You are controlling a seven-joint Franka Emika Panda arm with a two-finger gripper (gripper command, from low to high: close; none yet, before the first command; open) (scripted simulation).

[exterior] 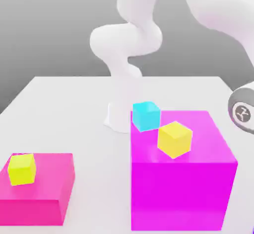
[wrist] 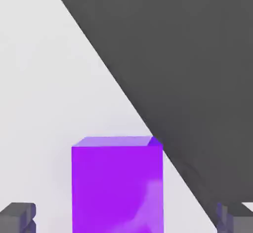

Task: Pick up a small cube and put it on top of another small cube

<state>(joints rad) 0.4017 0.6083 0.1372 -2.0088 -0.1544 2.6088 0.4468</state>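
In the exterior view, your cyan cube [exterior: 146, 116] and golden cube [exterior: 174, 139] sit side by side on the right, atop the magenta block [exterior: 183, 196]; a yellow cube [exterior: 22, 169] rests on the left, near pink block [exterior: 37, 177]. No small cube is stacked on another; pick and placement remain. In the hand view, your jaws are spread wide, empty, by a purple block [wrist: 117, 187].
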